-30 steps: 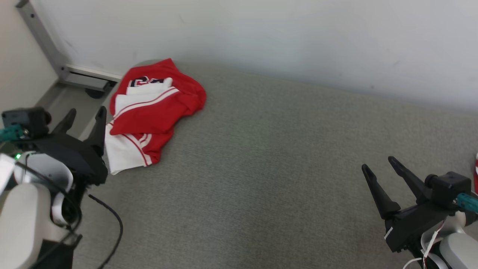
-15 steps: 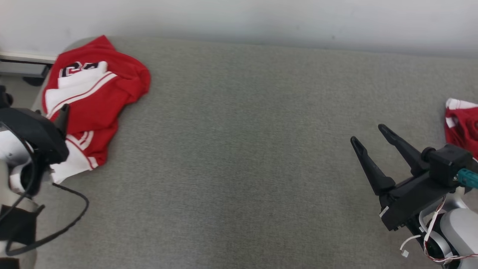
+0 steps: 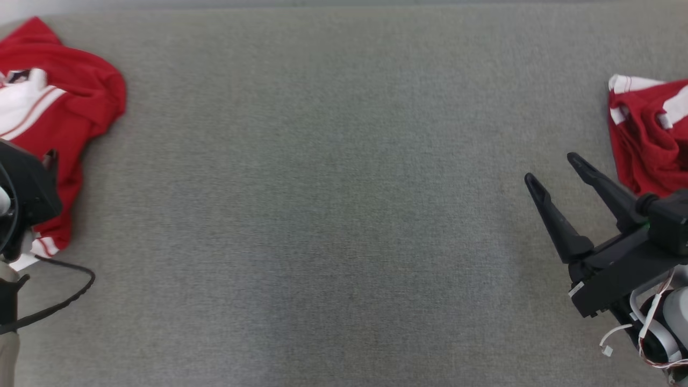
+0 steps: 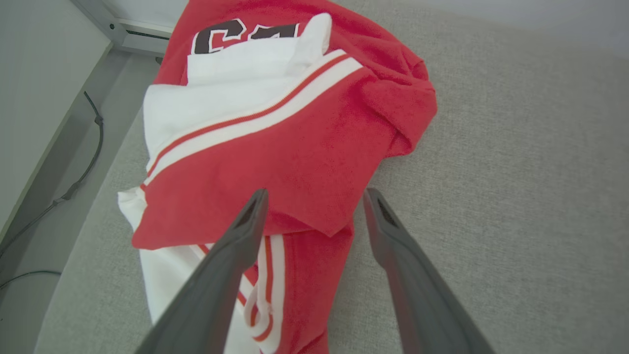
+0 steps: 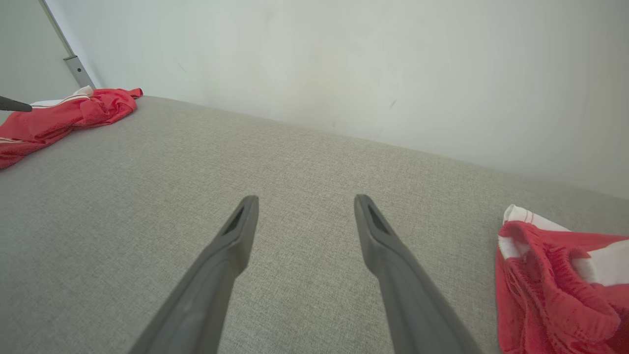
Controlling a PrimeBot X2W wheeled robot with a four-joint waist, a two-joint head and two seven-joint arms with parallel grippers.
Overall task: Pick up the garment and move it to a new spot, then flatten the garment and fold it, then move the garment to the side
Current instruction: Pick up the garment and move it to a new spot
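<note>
A red and white garment (image 3: 70,107) with dark lettering lies loosely folded at the far left of the grey surface. My left gripper (image 4: 315,194) hangs open just above its near red edge (image 4: 295,162), touching nothing. A second red and white garment (image 3: 650,140) lies crumpled at the far right edge. My right gripper (image 3: 551,167) stands open and empty over bare surface, a little left of that crumpled heap (image 5: 555,290). In the right wrist view the left garment (image 5: 64,118) shows far off, with a tip of the other gripper's finger (image 5: 14,104) beside it.
The grey fabric surface (image 3: 322,215) stretches wide between the two garments. A white wall (image 5: 344,64) runs along its far side. Left of the surface the floor drops away with cables (image 4: 73,162) and a metal frame (image 4: 142,39). A black cable (image 3: 75,290) loops by my left arm.
The head camera has swung right and down, so the whole picture shifted left and the crumpled garment at the right came into view. Both grippers stay open; neither garment has moved.
</note>
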